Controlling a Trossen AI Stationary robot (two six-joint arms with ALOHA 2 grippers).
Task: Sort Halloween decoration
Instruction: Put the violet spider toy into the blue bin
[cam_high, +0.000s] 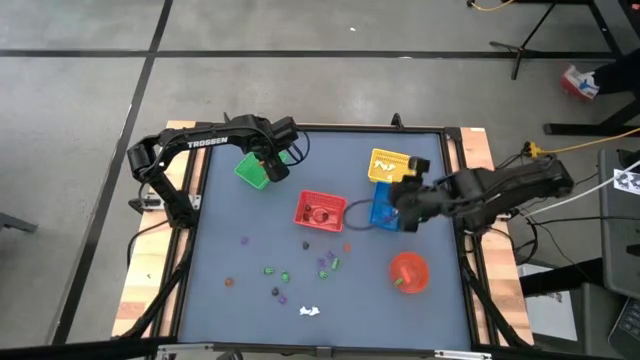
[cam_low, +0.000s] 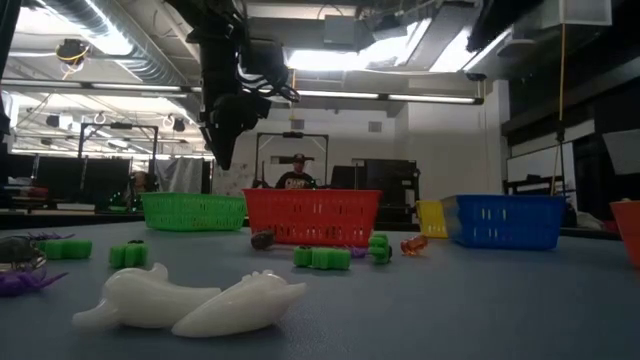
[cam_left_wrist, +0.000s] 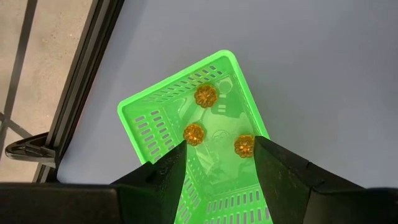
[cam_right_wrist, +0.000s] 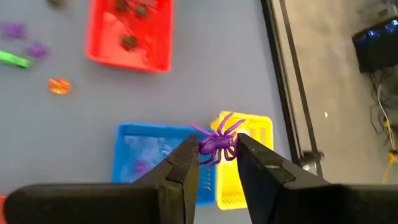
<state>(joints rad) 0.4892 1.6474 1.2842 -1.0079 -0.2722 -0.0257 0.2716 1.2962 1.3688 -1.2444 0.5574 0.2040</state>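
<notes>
scene: a blue-grey table (cam_high: 250, 290) is seen from above, with 4 square baskets in its far half and a round red bowl (cam_high: 408, 272) near the right edge.
left gripper: the left gripper (cam_left_wrist: 217, 163) is held above the green basket (cam_left_wrist: 193, 134) with its fingers spread and nothing between them; 3 orange pumpkin trinkets (cam_left_wrist: 205, 96) are seen lying in that basket.
right gripper: the right gripper (cam_right_wrist: 217, 155) is held above the blue basket (cam_right_wrist: 146, 155), near the yellow basket (cam_right_wrist: 252, 134), with its fingers pinched on a purple spider (cam_right_wrist: 217, 143).
task's things: loose trinkets (cam_high: 285, 275) in green, purple, orange and white are scattered over the near half of the table; a few dark ones sit in the red basket (cam_high: 320, 210).
blue basket contents: a purple shape is glimpsed inside, possibly another purple trinket, though it is too faint to be sure.
step in hand: the spider is judged ready to be dropped into the blue basket.
doing it well: the fingertips should be centred over the blue basket's open middle, away from the wall shared with the yellow basket, since the spider's legs reach toward the yellow one. the fingers should be opened fully, because thin legs may catch on a pad.
</notes>
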